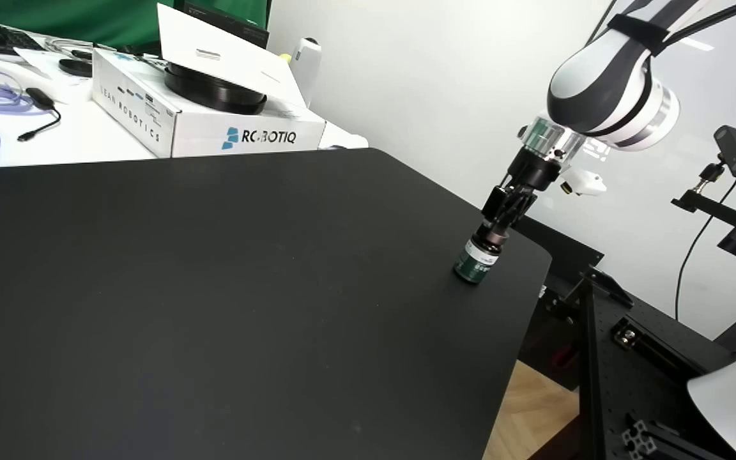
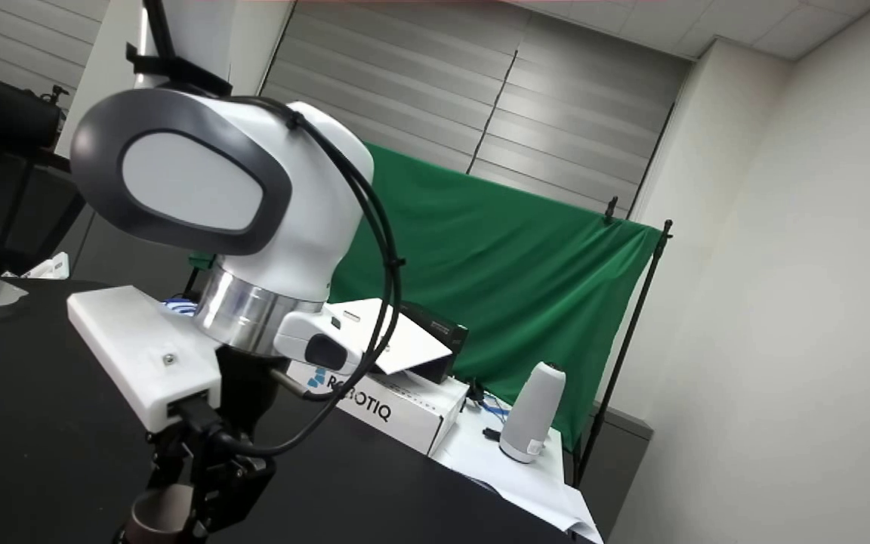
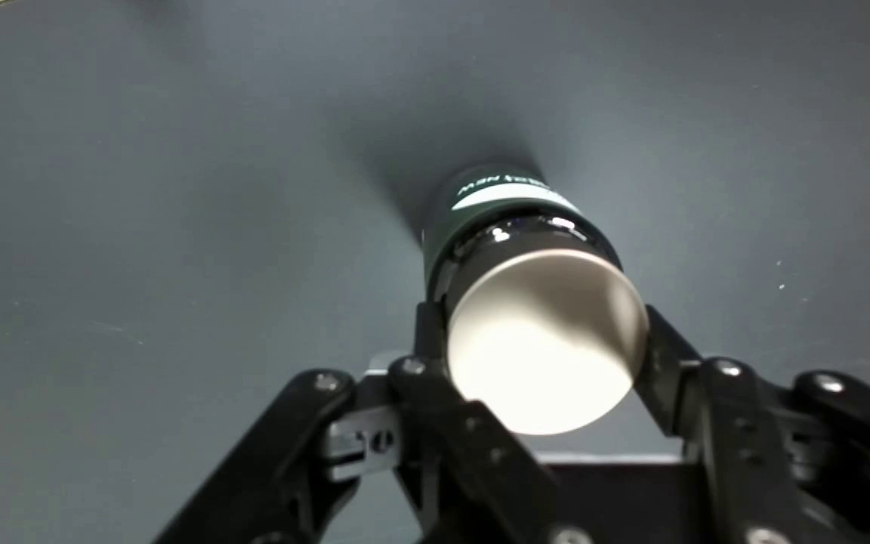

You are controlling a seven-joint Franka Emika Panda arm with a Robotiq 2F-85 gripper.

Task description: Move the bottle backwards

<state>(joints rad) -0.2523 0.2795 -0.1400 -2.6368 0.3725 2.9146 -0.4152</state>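
Wrist view: pincer (image 3: 543,332) clasps bottle (image 3: 533,302) by its top (image 3: 548,344)

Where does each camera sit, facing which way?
An exterior view: above the matte black tabletop, facing across it; white-grey arm, black gripper show.
An exterior view: near the arm, facing hanging green cloth; arm, gripper show.
Wrist view: wrist-mounted, facing down at the squat dark-green bottle; black fingers show.
Both exterior views share the white ROBOTIQ box.
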